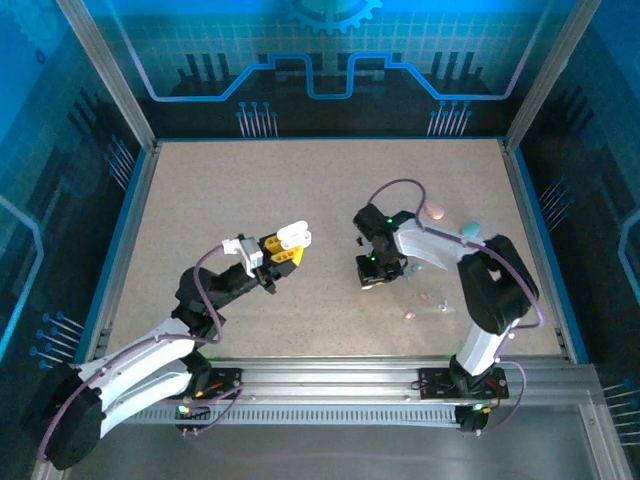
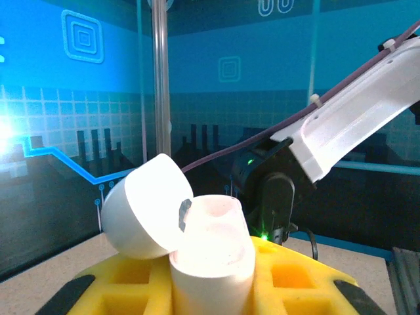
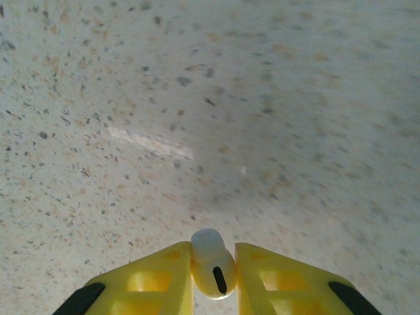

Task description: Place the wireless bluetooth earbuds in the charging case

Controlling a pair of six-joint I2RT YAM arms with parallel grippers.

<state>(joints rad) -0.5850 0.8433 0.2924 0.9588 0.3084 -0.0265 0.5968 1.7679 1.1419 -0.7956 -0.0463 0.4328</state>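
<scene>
My left gripper [image 1: 282, 251] is shut on a white charging case [image 1: 293, 236], held above the table left of centre. In the left wrist view the case [image 2: 213, 252] stands upright between the yellow fingers [image 2: 295, 275] with its domed lid [image 2: 138, 210] swung open to the left. My right gripper [image 1: 376, 277] points down at the table right of centre. It is shut on a whitish earbud [image 3: 212, 262], pinched between its yellow fingers [image 3: 282, 279] a little above the speckled tabletop. Several tiny pale earbuds [image 1: 425, 298] lie loose on the table to the right.
A pink case [image 1: 434, 212] and a teal case [image 1: 468, 229] sit at the back right, behind the right arm [image 1: 495, 290]. That arm's white link [image 2: 354, 118] crosses the left wrist view beyond the open case. Blue walls and metal posts [image 1: 110, 70] enclose the table.
</scene>
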